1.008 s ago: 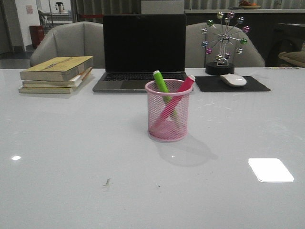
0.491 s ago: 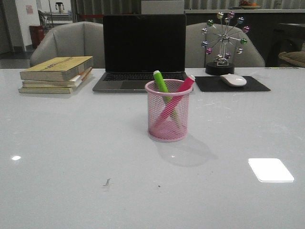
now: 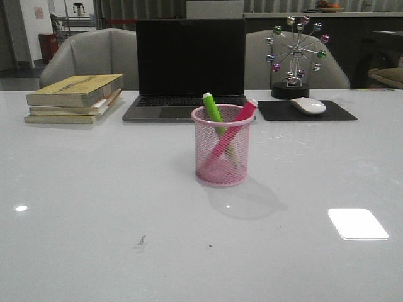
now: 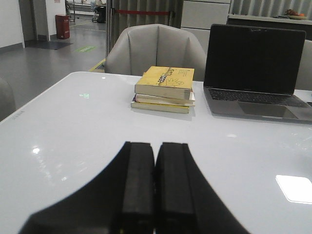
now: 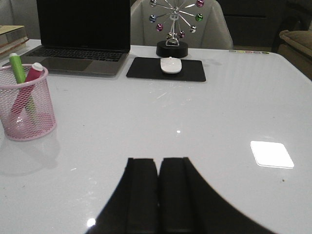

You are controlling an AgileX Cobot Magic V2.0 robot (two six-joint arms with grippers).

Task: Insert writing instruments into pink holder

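The pink holder (image 3: 221, 146) stands upright mid-table in front of the laptop; it also shows in the right wrist view (image 5: 25, 104). Inside it the lime green highlighter (image 3: 213, 109) and the bright pink highlighter (image 3: 243, 114) lean crossed, caps up above the rim. The green highlighter (image 5: 17, 68) and the pink highlighter (image 5: 32, 75) appear again from the right wrist. My left gripper (image 4: 155, 145) is shut and empty, well above bare table far from the holder. My right gripper (image 5: 158, 160) is shut and empty, to the right of the holder. Neither gripper shows in the front view.
A dark laptop (image 3: 187, 68) stands behind the holder. A stack of books (image 3: 75, 97) lies at the back left. At the back right sit a white mouse (image 3: 308, 105) on a black mat (image 3: 306, 111) and a ferris-wheel ornament (image 3: 294, 56).
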